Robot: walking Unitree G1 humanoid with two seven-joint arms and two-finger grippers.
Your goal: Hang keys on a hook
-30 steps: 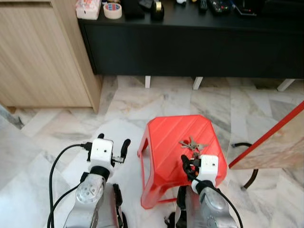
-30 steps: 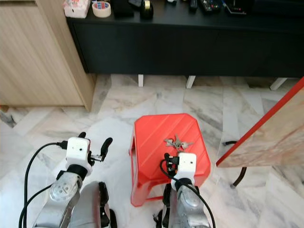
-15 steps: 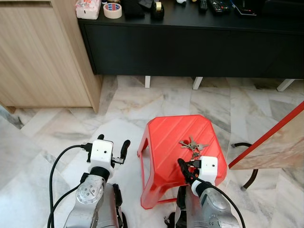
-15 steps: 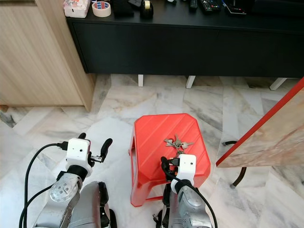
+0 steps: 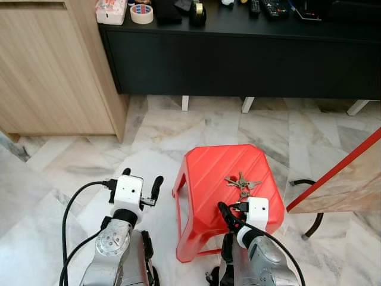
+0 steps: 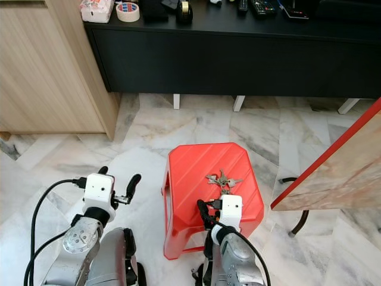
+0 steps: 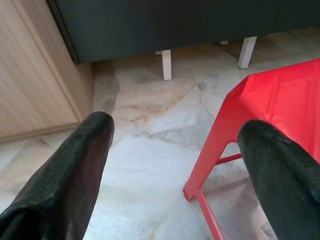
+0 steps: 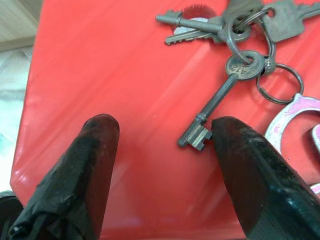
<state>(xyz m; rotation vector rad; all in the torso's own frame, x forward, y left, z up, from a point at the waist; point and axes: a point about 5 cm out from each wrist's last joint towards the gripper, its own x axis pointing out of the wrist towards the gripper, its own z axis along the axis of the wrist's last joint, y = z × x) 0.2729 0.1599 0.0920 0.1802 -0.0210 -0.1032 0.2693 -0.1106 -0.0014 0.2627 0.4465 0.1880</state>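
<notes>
red stool [image 5: 208, 179] | keys [image 8: 235, 45] on top | R pincer [image 8: 160, 145] spread wide, empty, tip beside key bit

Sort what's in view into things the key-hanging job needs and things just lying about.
Needed for the job:
- bunch of keys lying on the red stool
- right gripper, open just short of the keys

Just lying about:
- tape roll on the black cabinet
- left gripper, open, idle over the marble floor
</notes>
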